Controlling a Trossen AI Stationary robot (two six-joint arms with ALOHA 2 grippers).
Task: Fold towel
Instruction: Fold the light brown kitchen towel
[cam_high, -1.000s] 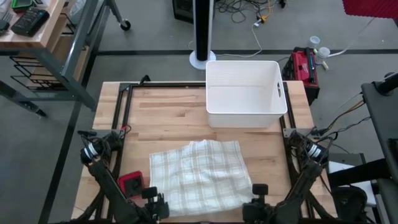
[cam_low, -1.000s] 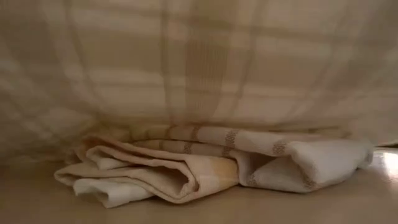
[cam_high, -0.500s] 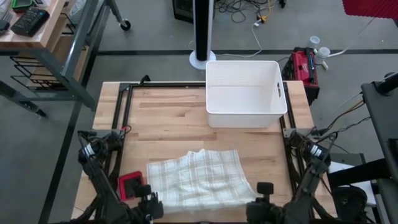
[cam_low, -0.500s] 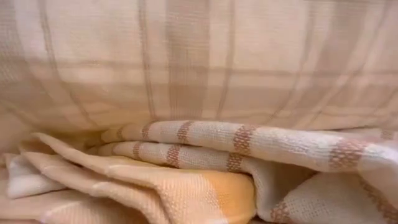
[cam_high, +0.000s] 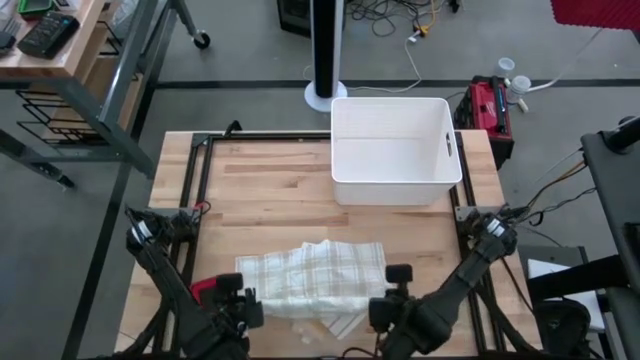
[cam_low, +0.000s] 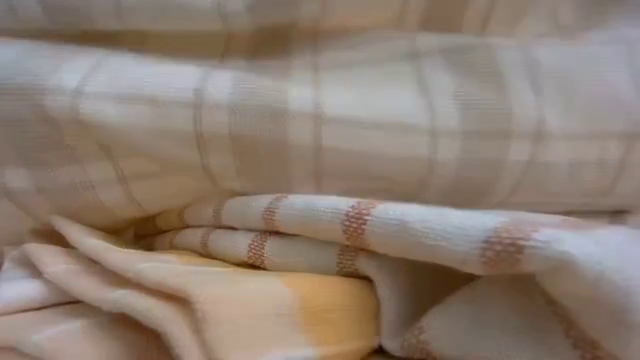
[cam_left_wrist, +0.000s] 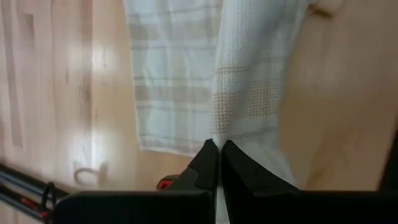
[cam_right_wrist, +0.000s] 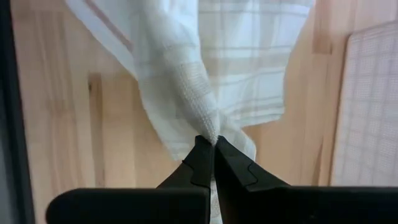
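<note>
A cream towel (cam_high: 318, 272) with brown checks lies bunched in the near half of the wooden table (cam_high: 270, 190). Its far part rests on the wood and its near edge is raised. My left gripper (cam_high: 248, 306) is shut on the towel's near left end. My right gripper (cam_high: 388, 300) is shut on its near right end. Both point steeply down. In the low view the towel's folds (cam_low: 300, 230) fill the picture, stacked in several layers on the table. My left gripper pinches a gathered bit of the towel's near left edge (cam_left_wrist: 219, 132) between its two fingertips, from above. The cloth runs fairly straight from the fingers down to the part lying on the table. My right gripper pinches a bunched, twisted corner of the towel's near right end (cam_right_wrist: 210, 129) between its fingertips, from above. That end is lifted off the wood, and the cloth fans out from the fingers to the table.
A white plastic bin (cam_high: 395, 150) stands at the table's far right. A red block (cam_high: 205, 290) sits by the left arm near the table's left edge. Bare wood lies between the towel and the bin and at the far left.
Both grippers have risen and gone toward the table's far edge, staying shut, and the right one has also gone left. The towel's near edge has lifted off the table and been drawn over its far part, which has stayed put. The towel now looks shorter and bunched.
</note>
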